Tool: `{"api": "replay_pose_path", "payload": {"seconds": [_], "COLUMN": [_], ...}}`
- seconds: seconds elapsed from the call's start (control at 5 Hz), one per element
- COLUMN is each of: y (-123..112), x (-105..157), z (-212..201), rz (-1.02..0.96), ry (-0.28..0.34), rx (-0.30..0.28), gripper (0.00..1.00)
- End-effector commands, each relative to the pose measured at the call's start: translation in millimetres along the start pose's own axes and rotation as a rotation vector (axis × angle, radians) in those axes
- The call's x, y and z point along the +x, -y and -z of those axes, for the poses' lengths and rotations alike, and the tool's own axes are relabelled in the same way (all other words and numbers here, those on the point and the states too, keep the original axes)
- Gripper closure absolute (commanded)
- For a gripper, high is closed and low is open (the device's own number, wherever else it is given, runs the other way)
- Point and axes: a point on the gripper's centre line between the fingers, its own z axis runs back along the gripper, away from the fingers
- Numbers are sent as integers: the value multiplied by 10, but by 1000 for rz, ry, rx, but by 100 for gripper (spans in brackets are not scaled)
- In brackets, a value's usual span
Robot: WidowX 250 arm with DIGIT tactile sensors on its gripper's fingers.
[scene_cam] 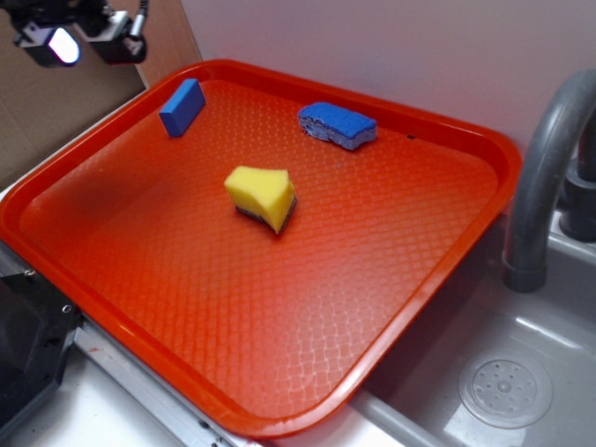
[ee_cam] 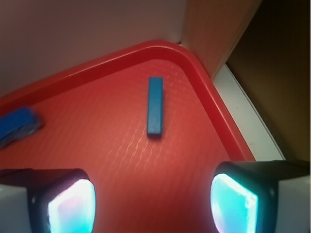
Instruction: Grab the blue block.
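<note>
- The gripper sat nearest the wrist camera, jaws spread wide with nothing between them. Its two glowing pads framed the bottom of that view. From the exterior view it hung up high, just off the far-left corner of the orange textured plastic tray.
- The small smooth solid-blue rectangular block lay flat on the tray, ahead of the open jaws, near the tray's rounded far-left corner but clear of the rim. Its long axis ran roughly away from the gripper.
- Handling guess: it looked rigid, light and probably a bit slick, with flat sharp-edged faces. I'd pinch it across the narrow width, on the two long side faces near the middle, so it wouldn't twist out. There looked to be enough room on the rim side for a finger.
- The yellow wavy-edged sponge with a darker underside sat around the tray's middle, well apart from the block.
- The rough blue sponge sat near the tray's back rim, also well apart from the block.
- Count: one blue block, two sponges (one yellow, one blue), one tray, one gripper.
- Off the tray's right side was a grey sink with one curved grey faucet.
</note>
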Motion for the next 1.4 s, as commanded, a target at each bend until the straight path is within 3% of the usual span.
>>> {"api": "replay_pose_path", "payload": {"seconds": [0.0,0.8,1.0,1.2], "y": [-48,38,97,128], "x": [250,321,245,134], "z": [350,943,955,896], "rz": [-59,-12,18,41], "ry": [41,-21,-8,-50], "rx": [35,104,96,67], "gripper": [0,0,100,100]}}
